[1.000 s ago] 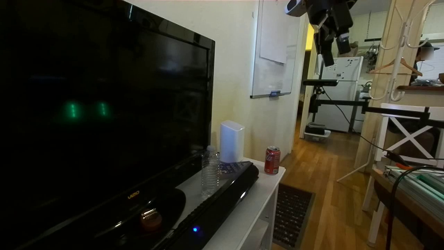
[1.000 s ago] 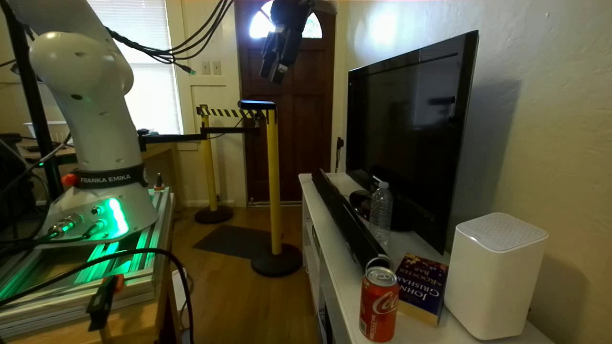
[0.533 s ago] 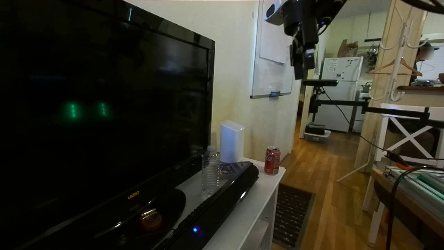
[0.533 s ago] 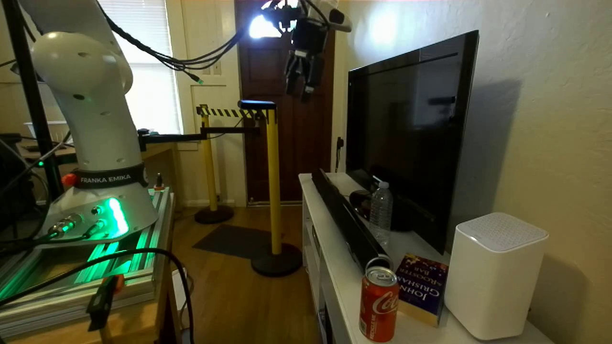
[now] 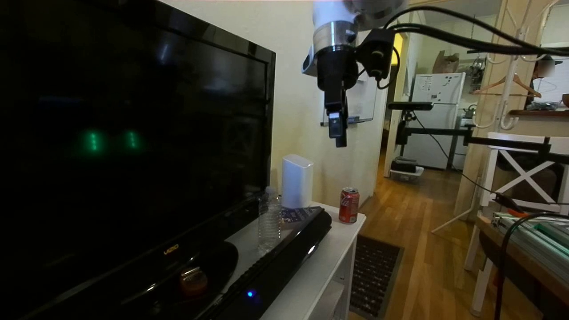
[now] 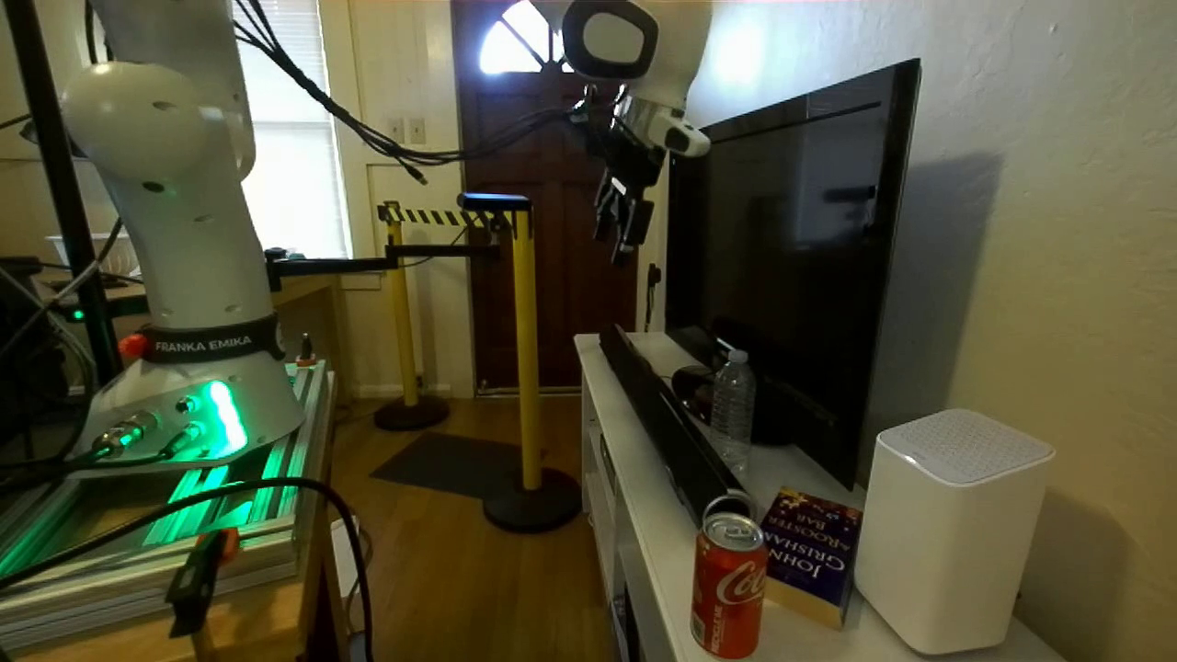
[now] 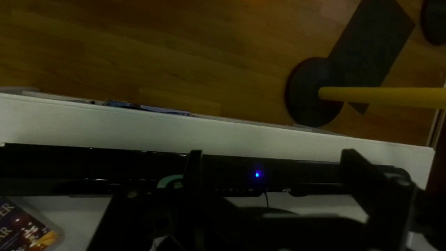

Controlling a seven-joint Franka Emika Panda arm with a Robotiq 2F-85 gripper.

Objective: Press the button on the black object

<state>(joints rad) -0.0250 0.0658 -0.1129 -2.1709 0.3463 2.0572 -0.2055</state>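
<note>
The black object is a long, low, glossy bar on a white stand, in front of the TV. It also shows in an exterior view and across the wrist view. A blue light glows on it, also seen in the wrist view. I cannot make out a separate button. My gripper points down, well above the bar, and touches nothing. It also shows in an exterior view. In the wrist view the gripper has its fingers wide apart and empty, with the blue light between them.
The big black TV stands behind the bar. A clear bottle stands between them. A red can, a book and a white box are at one end of the stand. A yellow post stands on the floor.
My gripper has come down and moved towards the TV and the stand. More of the arm and its cables now shows. The bar and the things on the stand have not moved.
</note>
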